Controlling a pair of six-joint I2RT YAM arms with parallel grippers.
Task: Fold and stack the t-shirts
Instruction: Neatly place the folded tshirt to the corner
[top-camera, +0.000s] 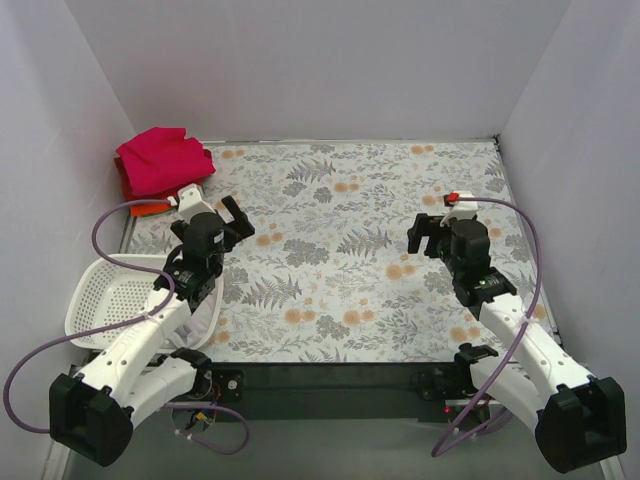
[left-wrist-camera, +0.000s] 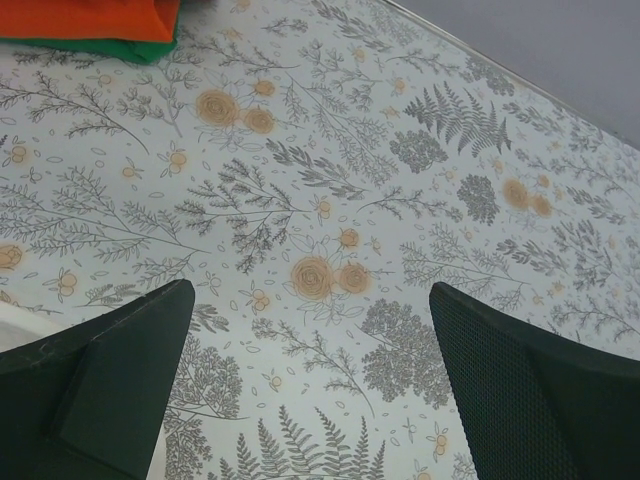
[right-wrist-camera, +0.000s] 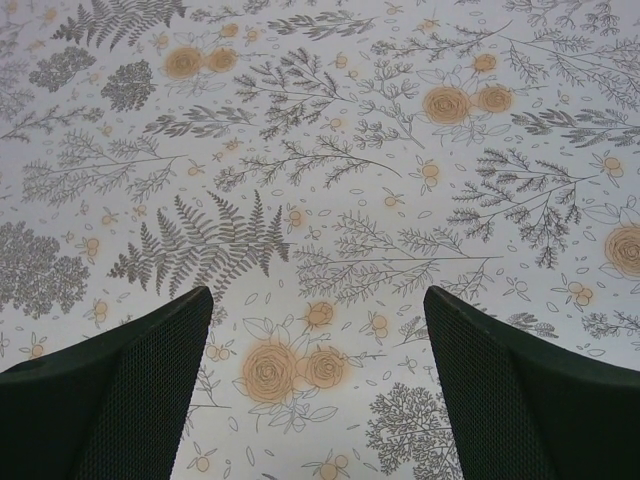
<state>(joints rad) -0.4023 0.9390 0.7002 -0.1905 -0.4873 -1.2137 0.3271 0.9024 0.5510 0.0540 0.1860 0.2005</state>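
The t-shirts (top-camera: 163, 162) lie in a folded pile at the back left corner of the table, a bright pinkish-red one on top and an orange edge (top-camera: 150, 208) below it. The left wrist view catches the pile's corner: an orange shirt (left-wrist-camera: 85, 18) over a green one (left-wrist-camera: 130, 48). My left gripper (top-camera: 233, 220) hovers open just right of the pile, nothing between its fingers (left-wrist-camera: 310, 290). My right gripper (top-camera: 422, 233) hangs open over the right half of the floral cloth, holding nothing (right-wrist-camera: 317, 295).
A white plastic lattice basket (top-camera: 110, 295) stands at the near left, beside the left arm. The floral tablecloth (top-camera: 340, 250) covers the table. Grey walls close in the left, back and right sides. Purple cables loop from both arms.
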